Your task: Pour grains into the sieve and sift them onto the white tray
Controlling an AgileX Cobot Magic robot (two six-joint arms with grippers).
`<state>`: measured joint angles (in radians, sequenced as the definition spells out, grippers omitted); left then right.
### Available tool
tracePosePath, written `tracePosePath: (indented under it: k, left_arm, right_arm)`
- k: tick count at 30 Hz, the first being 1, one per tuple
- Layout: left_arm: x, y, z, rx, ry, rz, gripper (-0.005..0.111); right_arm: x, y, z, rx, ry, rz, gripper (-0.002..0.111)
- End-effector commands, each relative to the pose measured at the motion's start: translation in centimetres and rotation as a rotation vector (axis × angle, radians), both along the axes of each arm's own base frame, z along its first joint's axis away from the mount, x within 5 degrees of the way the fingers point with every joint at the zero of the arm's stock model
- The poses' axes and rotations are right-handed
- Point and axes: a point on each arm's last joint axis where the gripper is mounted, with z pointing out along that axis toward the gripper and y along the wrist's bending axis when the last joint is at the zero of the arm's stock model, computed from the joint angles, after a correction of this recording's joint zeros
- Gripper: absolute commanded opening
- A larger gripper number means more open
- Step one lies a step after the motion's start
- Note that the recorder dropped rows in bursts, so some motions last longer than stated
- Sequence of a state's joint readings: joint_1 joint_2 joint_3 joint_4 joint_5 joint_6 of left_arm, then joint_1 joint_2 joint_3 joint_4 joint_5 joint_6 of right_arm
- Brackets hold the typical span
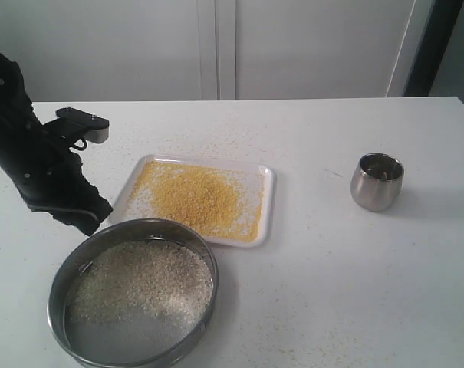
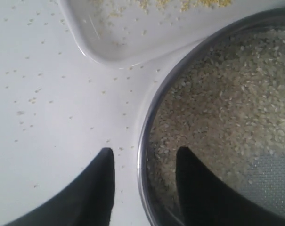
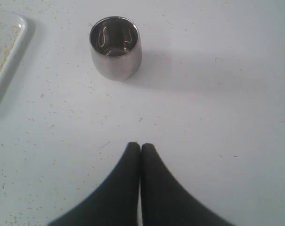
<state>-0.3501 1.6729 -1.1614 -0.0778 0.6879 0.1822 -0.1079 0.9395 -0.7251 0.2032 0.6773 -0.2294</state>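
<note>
Nearest us sits the sieve (image 1: 59, 303), resting on the table (image 1: 331, 291) just beside the near edge of the white tray (image 1: 268, 201), and not over it. Coarse pale grains (image 1: 139, 284) cover most of its mesh, while the fine yellow meal (image 1: 197, 199) lies heaped on the tray, so we judge the sifting largely done.

Our left gripper (image 2: 144, 150) is half open and closing astride the sieve's rim, one finger (image 2: 100, 188) outside over the table and the other (image 2: 199, 193) inside above the pale grains. It grips nothing. Our right gripper (image 3: 141, 147) is closed tight and empty, pointing at the steel cup (image 3: 116, 47), which stands upright well apart from the tray.

We see three main risks:
- A pinch on one side of so wide a ring would leave it hanging lopsided if lifted, and the pale grains could slide to the low side and spill.
- With the tray so close, that spill could land on the yellow meal and undo the separation.
- A grip that lands askew on the thin wall could shove the sieve into the tray's corner, and the loose grains scattered on the table may let both slide
</note>
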Motion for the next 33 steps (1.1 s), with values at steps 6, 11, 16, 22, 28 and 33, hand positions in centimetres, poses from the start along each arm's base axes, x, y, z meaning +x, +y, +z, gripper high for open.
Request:
tracePosePath:
  k: [6, 11, 16, 22, 28, 33]
  left_arm:
    - [-0.2, 0.4, 1.1, 0.045, 0.048, 0.023, 0.003]
    - [-0.2, 0.7, 1.0, 0.076, 0.050, 0.055, 0.000]
    - [-0.2, 0.8, 1.0, 0.083, 0.055, 0.085, 0.000]
    - [-0.2, 1.4, 1.0, 0.127, 0.064, 0.149, 0.000]
    - [-0.1, 3.4, 0.9, 0.128, 0.127, 0.334, 0.000]
    - [-0.4, 5.5, 1.6, 0.132, 0.172, 0.421, 0.000]
  right_arm:
    - [0.0, -0.1, 0.0, 0.004, -0.013, -0.009, 0.000]
    - [0.0, -0.1, 0.0, 0.004, -0.013, -0.009, 0.000]
    - [0.0, -0.1, 0.0, 0.004, -0.013, -0.009, 0.000]
    - [0.0, -0.1, 0.0, 0.006, -0.014, -0.009, 0.000]
    - [0.0, -0.1, 0.0, 0.006, -0.014, -0.009, 0.000]
    - [0.0, -0.1, 0.0, 0.006, -0.014, -0.009, 0.000]
